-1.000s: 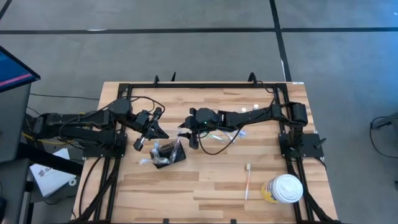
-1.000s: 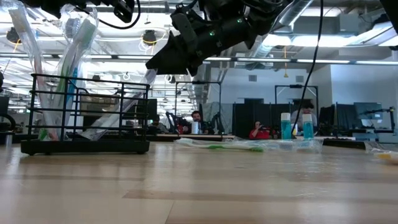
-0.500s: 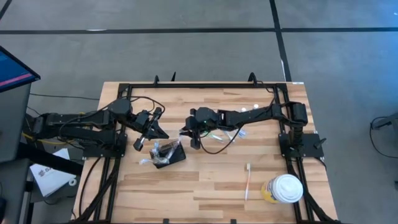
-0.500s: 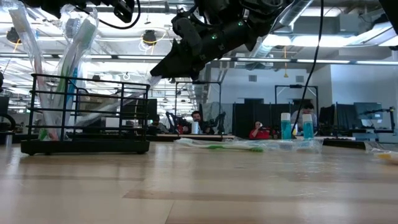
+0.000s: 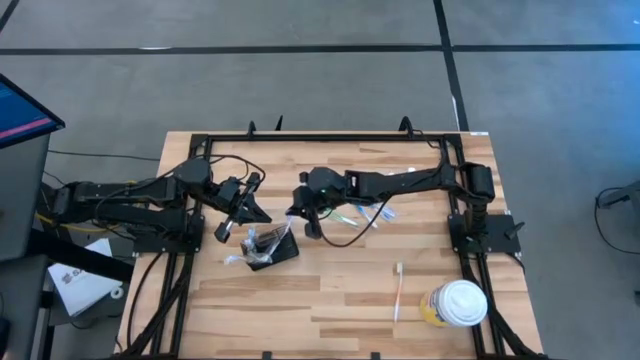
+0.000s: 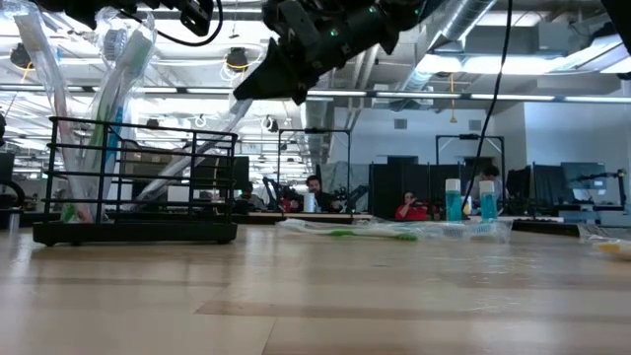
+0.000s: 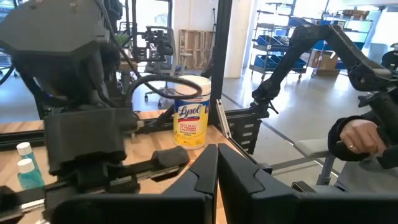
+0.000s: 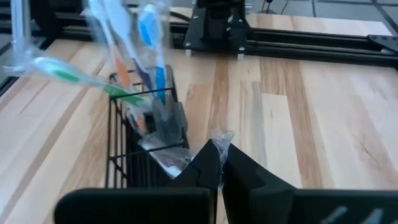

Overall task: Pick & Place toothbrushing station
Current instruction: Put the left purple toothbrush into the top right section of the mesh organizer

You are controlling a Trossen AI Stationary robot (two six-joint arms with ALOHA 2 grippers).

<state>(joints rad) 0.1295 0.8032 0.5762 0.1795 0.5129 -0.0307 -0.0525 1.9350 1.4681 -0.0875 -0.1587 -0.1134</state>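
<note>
The wooden table (image 5: 330,290) is spanned by a black frame, with an arm reaching in from each side. The toothbrushing station (image 5: 272,247), a black wire holder, is seen left of the table's centre; in the low view (image 6: 138,182) it stands upright on the tabletop with wrapped toothbrushes (image 6: 123,59) sticking out of it. The right gripper (image 5: 296,212) is held just right of and above the station, its fingers closed on the end of a clear toothbrush wrapper (image 8: 219,142) that leans out of the holder. The left gripper (image 5: 222,232) is raised just left of the station, closed, with nothing held. A white-lidded canister (image 5: 460,303) stands at the near right corner, and a loose toothbrush (image 5: 398,291) lies just left of it.
</note>
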